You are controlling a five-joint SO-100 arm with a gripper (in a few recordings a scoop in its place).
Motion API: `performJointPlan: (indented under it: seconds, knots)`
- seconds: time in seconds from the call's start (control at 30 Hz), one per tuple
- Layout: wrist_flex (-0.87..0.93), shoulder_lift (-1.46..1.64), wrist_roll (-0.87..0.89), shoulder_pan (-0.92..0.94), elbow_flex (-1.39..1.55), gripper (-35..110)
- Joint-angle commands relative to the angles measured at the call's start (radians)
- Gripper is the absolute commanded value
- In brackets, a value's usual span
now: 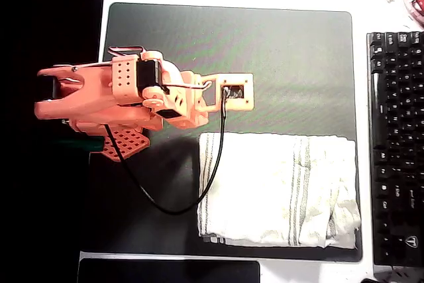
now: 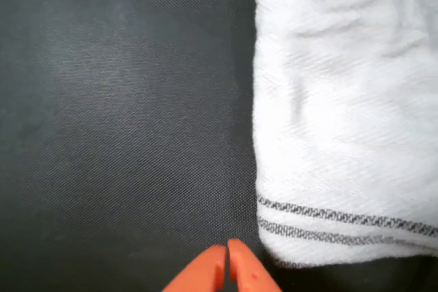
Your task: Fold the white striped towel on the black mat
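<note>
The towel (image 1: 278, 190) is lying folded at the mat's (image 1: 232, 38) lower right corner in the overhead view, while the gripper (image 2: 228, 254), jaws clenched and empty, is hovering over bare mat beside it, suggesting folding is complete.

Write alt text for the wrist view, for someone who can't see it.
A wrinkled off-white cloth towel with thin dark stripe bands lies on the right half of a dark woven-textured mat, its left edge running down the frame. At the bottom centre, the orange end effector has its two fingertips pressed together above bare mat, just left of the towel's striped corner.
</note>
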Motion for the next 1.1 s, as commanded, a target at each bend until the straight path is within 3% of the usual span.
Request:
performJointPlan:
  seconds: [0.0, 1.07]
  knots:
    - [0.021, 0.060, 0.000, 0.009, 0.055, 0]
    - [0.037, 0.252, 0.063, 0.051, 0.241, 0]
